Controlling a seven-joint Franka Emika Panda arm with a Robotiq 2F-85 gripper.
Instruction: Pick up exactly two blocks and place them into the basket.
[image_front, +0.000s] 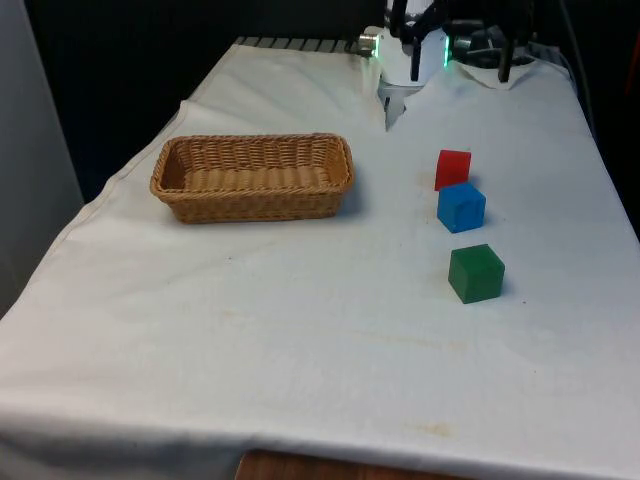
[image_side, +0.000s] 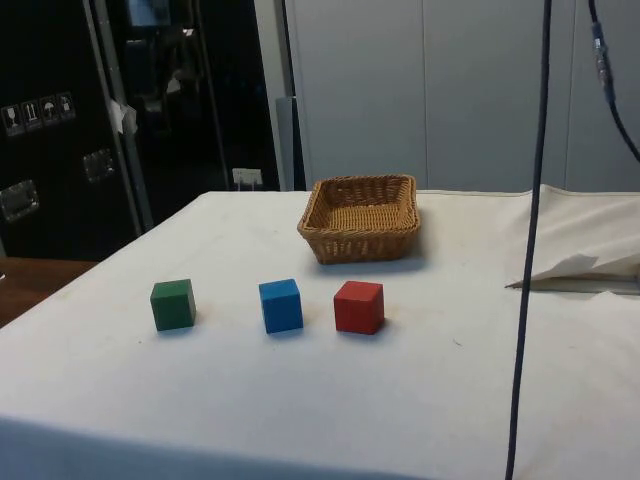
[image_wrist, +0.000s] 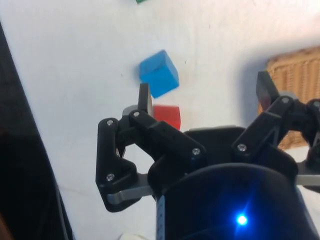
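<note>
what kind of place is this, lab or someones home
Most likely a robotics lab or test room, not a home: a table under a white cloth, toy-like props set out in a row such as the red block, hanging cables, and dark cabinets behind.

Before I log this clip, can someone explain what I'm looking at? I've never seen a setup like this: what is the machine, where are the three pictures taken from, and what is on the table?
It is a single robot arm ending in a black two-finger gripper, working at a table under a white cloth. One picture looks across the table from the front, one from the table's side, and one comes from a camera on the arm's wrist, looking down past the fingers.

On the cloth stand an oblong woven wicker basket with nothing in it, and three small cubes in a row: a red block, a blue block and a green block. In the front view the basket is on the left and the blocks on the right.

The fingers are spread apart above the table, with the red block below, and hold nothing. No block has gone into the basket yet.
</note>
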